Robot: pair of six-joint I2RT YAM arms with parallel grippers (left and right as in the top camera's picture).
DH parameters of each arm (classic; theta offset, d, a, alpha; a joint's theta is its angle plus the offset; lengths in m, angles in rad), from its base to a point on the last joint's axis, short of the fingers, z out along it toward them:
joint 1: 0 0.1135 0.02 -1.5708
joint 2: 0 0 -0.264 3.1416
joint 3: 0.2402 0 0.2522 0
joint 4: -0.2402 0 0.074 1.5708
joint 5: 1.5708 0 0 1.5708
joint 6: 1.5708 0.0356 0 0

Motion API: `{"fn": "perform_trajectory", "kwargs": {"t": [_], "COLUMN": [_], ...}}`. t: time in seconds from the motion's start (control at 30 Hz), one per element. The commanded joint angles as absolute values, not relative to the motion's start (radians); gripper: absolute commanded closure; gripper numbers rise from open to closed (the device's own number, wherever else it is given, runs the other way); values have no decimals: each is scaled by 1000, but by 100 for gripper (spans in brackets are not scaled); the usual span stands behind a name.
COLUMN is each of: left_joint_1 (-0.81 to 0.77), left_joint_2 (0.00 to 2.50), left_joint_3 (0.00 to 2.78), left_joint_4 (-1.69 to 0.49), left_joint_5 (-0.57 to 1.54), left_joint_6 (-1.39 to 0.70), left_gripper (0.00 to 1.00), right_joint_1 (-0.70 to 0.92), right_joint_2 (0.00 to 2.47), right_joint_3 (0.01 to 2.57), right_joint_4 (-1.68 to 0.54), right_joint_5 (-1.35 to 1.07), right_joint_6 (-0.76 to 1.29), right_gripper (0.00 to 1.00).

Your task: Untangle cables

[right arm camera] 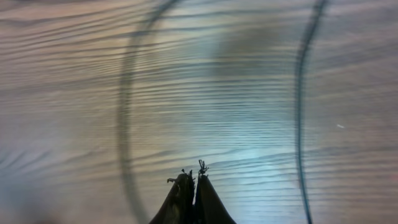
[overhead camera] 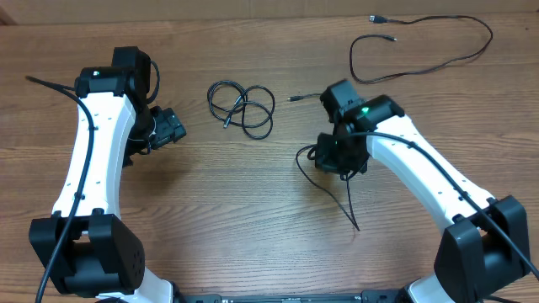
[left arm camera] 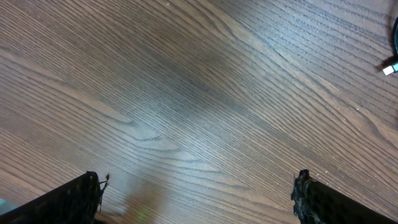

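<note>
Between your arms lay the coiled cables (overhead camera: 242, 107), likely light and floppy, best pinched near a plug end (overhead camera: 226, 124); your left gripper (left arm camera: 199, 193) gaped empty, your right gripper (right arm camera: 194, 186) was clamped tight, whether on the loose strand (overhead camera: 352, 210) beside it you couldn't tell

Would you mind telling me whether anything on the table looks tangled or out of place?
Nothing looks damaged. The coiled bundle at the centre is tangled, and a loose strand trails from beneath the shut right end effector; whether it is gripped is unclear.
</note>
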State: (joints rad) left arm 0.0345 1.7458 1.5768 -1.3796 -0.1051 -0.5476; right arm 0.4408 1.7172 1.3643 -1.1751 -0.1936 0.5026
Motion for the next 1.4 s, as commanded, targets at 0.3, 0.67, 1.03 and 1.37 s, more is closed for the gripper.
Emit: {"fn": "perform_trajectory", "kwargs": {"t": [0.3, 0.67, 1.03, 1.37], "left_joint_1": [31, 31, 31, 31], "left_joint_2": [1747, 1747, 1747, 1747], "left_joint_3": [1572, 1572, 1572, 1572], "left_joint_4": [-1378, -1375, -1376, -1376], "left_joint_5": [-104, -103, -103, -103], "left_joint_6": [-538, -538, -538, -538], "left_gripper": [0, 0, 0, 0], "right_joint_1": [520, 561, 561, 444], "right_joint_2": [1713, 1713, 1712, 1711], "right_joint_3": [1304, 1118, 1043, 1223], "right_joint_4": [-1200, -1050, -970, -1082], "right_joint_5": [-223, -192, -267, -263], "right_joint_6": [421, 502, 509, 496], "right_gripper": [96, 96, 96, 96]}}
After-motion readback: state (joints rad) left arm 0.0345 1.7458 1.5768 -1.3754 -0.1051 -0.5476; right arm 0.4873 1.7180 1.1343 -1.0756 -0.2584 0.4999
